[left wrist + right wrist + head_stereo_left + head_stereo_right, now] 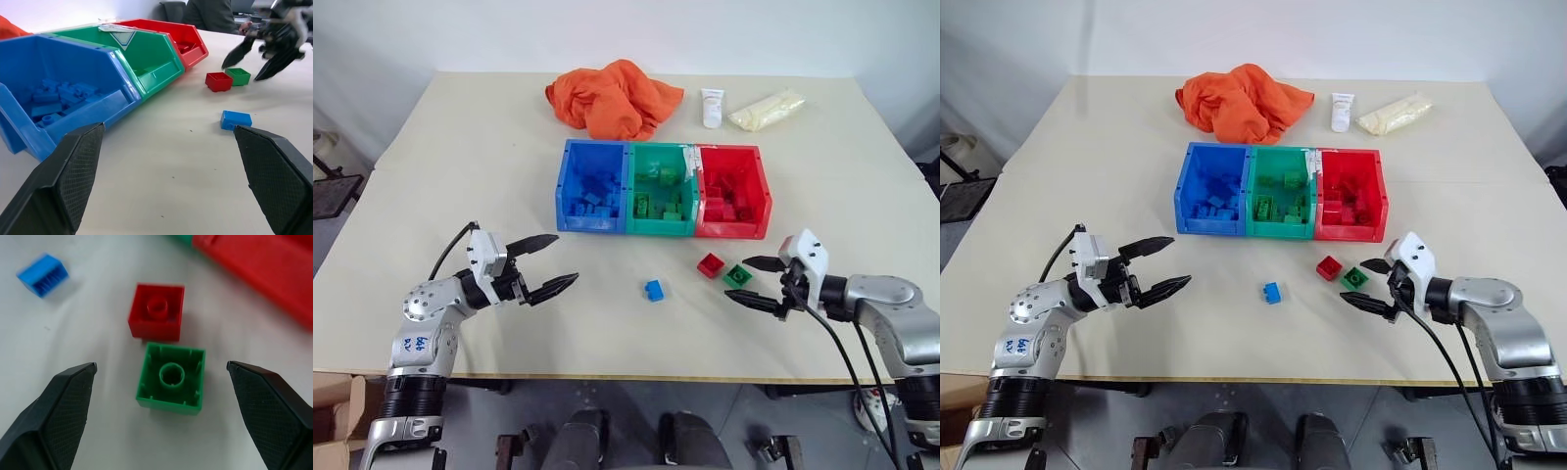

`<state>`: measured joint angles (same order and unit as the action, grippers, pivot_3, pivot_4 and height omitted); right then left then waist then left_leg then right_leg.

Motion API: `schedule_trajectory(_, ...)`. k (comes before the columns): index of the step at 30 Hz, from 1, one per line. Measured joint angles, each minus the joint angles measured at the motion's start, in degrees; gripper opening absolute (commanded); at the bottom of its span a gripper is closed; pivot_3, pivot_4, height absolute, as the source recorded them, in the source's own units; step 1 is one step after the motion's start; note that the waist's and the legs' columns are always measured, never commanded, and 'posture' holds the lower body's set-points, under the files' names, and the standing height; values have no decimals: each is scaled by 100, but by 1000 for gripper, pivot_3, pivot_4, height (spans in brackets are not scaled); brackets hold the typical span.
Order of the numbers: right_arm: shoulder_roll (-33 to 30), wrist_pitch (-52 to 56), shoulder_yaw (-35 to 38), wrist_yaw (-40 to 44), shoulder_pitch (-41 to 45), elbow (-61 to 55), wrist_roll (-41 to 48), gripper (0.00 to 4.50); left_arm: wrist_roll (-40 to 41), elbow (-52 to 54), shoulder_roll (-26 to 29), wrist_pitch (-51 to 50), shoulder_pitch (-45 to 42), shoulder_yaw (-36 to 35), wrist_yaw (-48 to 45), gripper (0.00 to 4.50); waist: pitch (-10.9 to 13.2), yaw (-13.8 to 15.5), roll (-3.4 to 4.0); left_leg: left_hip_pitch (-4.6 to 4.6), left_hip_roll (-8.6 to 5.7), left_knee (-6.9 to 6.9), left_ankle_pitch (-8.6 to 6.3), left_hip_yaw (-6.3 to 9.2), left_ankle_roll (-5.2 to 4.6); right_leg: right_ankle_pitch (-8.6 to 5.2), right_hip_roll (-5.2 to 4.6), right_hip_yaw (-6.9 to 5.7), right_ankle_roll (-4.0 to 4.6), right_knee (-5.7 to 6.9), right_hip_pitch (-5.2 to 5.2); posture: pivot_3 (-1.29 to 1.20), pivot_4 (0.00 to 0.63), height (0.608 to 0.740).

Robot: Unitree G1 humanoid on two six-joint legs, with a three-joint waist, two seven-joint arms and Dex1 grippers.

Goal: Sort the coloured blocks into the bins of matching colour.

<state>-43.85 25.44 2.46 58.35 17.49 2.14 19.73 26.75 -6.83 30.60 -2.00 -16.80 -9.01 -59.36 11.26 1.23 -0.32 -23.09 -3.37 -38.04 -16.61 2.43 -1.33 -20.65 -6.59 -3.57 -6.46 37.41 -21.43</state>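
Right end effector (751,281) is hanging wide open right by the green block (737,276), which is touching the red block (711,265) near the bins (661,227); left end effector (544,264) is gaping empty too.

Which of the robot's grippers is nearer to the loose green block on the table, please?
Right. The right gripper is open just beside the green block; the left gripper is far across the table.

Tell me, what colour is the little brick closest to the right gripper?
Green, lying hollow side up; the right wrist view shows it best.
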Motion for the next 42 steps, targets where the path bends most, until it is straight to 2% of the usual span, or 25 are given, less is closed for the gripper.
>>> schedule_trajectory(1, 49, -53, -9, -38, 23, 101, -55, 4456, 1, 13, -3, -3, 3, -1, 11, 4500, 0, 1, 0, 0, -1, 0, 0, 0, 0, 0, 0, 0, 0, 0, 0, 0, 150, 740)
schedule_trajectory(4, 155, -247, -9, -181, 160, 354, -172, 3869, 1, 45, -10, -26, 9, -2, 55, 4500, 0, -5, 0, 0, 0, -1, 0, -1, 0, 0, 1, 0, 0, 0, 0, 0, 150, 740)
schedule_trajectory(11, 156, -252, 41, -326, 165, 364, -184, 1483, 1, 93, -10, -50, 23, -3, 91, 4500, 0, -5, 0, 0, 0, 0, 0, -1, 0, 0, 1, 0, 0, 1, -2, 0, 150, 740)
schedule_trajectory(12, 155, -218, 48, -327, 161, 267, -164, 1463, 1, 94, -10, -50, 28, -3, 94, 4500, 0, -4, 0, 0, 0, 0, 0, -1, 0, 0, 1, 0, 0, 2, -2, 0, 150, 740)
schedule_trajectory(18, 157, 31, 214, -341, 377, -417, 123, 1468, 2, 123, -9, -50, 56, -14, 101, 4500, 0, -25, 0, 0, 1, 0, 0, -1, 0, 0, 2, 1, 0, 2, -3, 0, 150, 740)
schedule_trajectory(22, 548, 132, -41, -378, 1579, -349, 164, 1468, 3, 139, -8, -50, 105, -74, 103, 4500, 0, -148, 0, 2, 6, 3, 2, -1, 4, -1, 6, 2, 1, 5, -7, 0, 150, 740)
schedule_trajectory(25, 1134, -54, -366, -418, 2464, 186, 65, 1468, 2, 146, -21, -46, 73, -74, 102, 4500, 0, -163, 0, 4, 8, 5, 2, 8, 8, -1, 8, -3, 1, 14, -10, 0, 150, 740)
schedule_trajectory(28, 1628, -464, -743, -577, 3187, 1422, -378, 1468, 1, 131, -27, -38, 38, -75, 101, 4500, 0, -152, 0, 1, 0, 4, 2, 10, 8, -1, 4, -2, 1, 17, -12, 0, 150, 740)
schedule_trajectory(30, 1942, -882, -980, -909, 3770, 2538, -876, 2234, -2, 122, -31, -31, 25, -74, 97, 4500, 0, -146, 0, -1, -5, 3, 2, 13, 7, -1, 3, -2, 1, 20, -15, 0, 150, 740)
schedule_trajectory(33, 2239, -1398, -1084, -1259, 4399, 3720, -1262, 3076, -3, 129, -41, -20, 6, -57, 80, 4500, 0, -166, 0, -2, -4, 6, 2, 15, 7, -1, 4, -2, 1, 21, -18, 0, 150, 740)
schedule_trajectory(37, 2424, -1972, -1072, -1357, 4833, 4533, -1459, 4376, -4, 130, -41, 0, 3, -51, 44, 4500, 0, -223, 0, -1, -3, 8, 2, 20, 8, -1, 4, -7, 1, 27, -19, 0, 150, 740)
schedule_trajectory(42, 2373, -2174, -956, -1120, 4811, 4562, -1489, 4442, -4, 137, -41, 10, 15, -53, 44, 4500, 0, -296, 0, -1, -1, 9, 2, 21, 8, -1, 5, -7, 1, 29, -19, 0, 150, 740)
